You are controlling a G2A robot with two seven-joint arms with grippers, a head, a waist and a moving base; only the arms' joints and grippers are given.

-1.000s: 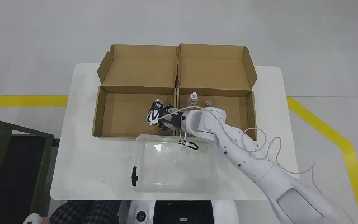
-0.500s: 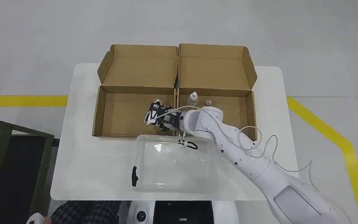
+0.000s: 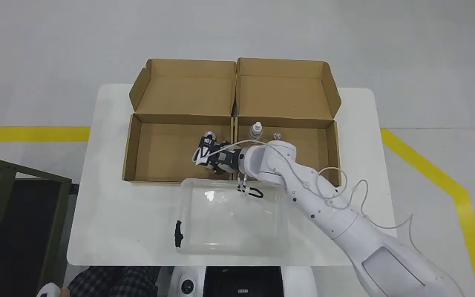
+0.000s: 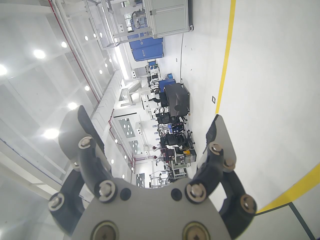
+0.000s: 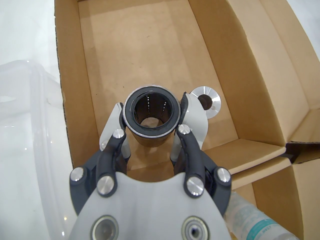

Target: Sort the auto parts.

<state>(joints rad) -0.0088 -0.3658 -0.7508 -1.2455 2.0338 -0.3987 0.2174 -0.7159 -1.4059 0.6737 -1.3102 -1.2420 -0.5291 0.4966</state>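
- The white table has round corners.
- Two brown cardboard boxes sit on it side by side, touching. Their lids are open and folded back toward 12 o'clock.
- The left box is at 11 o'clock from the table's middle.
- The right box is at 1 o'clock.
- A clear tub sits at 6 o'clock, right up against the boxes.
- A small black clip is at the tub's 9 o'clock side.
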